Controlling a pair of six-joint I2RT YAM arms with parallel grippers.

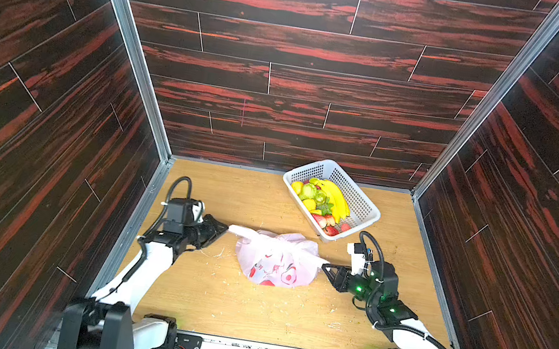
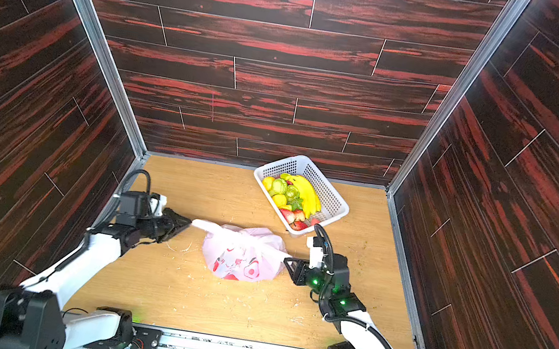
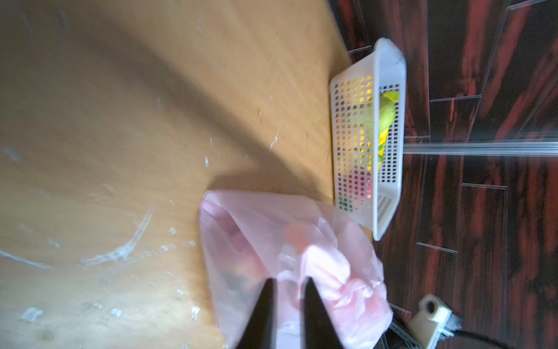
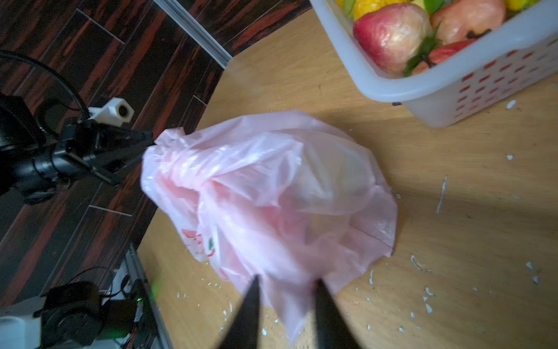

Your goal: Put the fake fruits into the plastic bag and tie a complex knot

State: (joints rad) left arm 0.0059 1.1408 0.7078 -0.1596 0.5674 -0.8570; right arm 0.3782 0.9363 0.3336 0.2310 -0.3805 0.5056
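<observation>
Handles stretched wide: at 9 o'clock of the plastic bag [image 1: 275,262], the left end effector [image 1: 225,228] meets the tip of one of the strap handles [image 1: 240,231]. Its jaws are parted and released, with pink film showing in the gap in the left wrist view. The bag lies bulging at the centre of the bench [image 1: 213,297], and whether a knot has set at its gathered mouth cannot be read. At 3 o'clock the right end effector [image 1: 324,266] is likewise unclenched, film lying between its spread jaws. At 1 o'clock the white basket [image 1: 309,168] holds a heap of fake fruits [image 1: 326,202]. To tie well, each side should likely regrip its strap close to the crossing. Both should then pull level and outward together, low over the bench, and gently, since film this thin looks quick to tear or slip.
</observation>
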